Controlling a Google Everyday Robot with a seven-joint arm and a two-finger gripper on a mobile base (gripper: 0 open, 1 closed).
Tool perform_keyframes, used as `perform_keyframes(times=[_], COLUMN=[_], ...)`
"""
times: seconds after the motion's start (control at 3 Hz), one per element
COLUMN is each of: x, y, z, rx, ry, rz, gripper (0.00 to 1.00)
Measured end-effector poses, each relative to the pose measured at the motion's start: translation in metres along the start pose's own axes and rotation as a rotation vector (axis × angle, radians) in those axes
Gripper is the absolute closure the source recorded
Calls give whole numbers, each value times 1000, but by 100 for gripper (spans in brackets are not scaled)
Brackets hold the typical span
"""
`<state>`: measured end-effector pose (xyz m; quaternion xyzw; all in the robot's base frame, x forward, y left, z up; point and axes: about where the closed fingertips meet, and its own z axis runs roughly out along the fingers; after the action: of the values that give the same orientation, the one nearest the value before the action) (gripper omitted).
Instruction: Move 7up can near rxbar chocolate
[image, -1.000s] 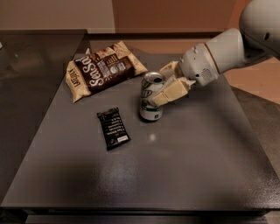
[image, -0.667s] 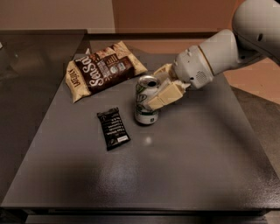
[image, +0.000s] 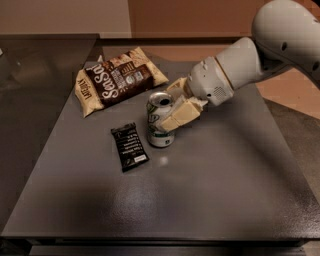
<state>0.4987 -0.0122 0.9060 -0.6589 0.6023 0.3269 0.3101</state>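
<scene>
Between the gripper's (image: 170, 107) two fingers stands the can (image: 156, 125), upright, just beside the chocolate bar (image: 129, 146).

1. 7up can (image: 155, 120): its right flank is hidden from you by the near finger (image: 181, 114) of the gripper (image: 168, 107), which is letting go of the can just right of the rxbar chocolate (image: 129, 147).
2. Far finger (image: 175, 86): its tip lies behind the can, out of your sight.
3. Arm (image: 285, 30): cut off at the upper right edge.
4. Rxbar chocolate: white print too small for you to read.
</scene>
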Motion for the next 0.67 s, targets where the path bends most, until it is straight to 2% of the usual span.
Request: perform_keyframes(times=[0.67], x=[3], y=[0], z=[6], rx=[0], ry=[11], rz=[1], gripper=[12])
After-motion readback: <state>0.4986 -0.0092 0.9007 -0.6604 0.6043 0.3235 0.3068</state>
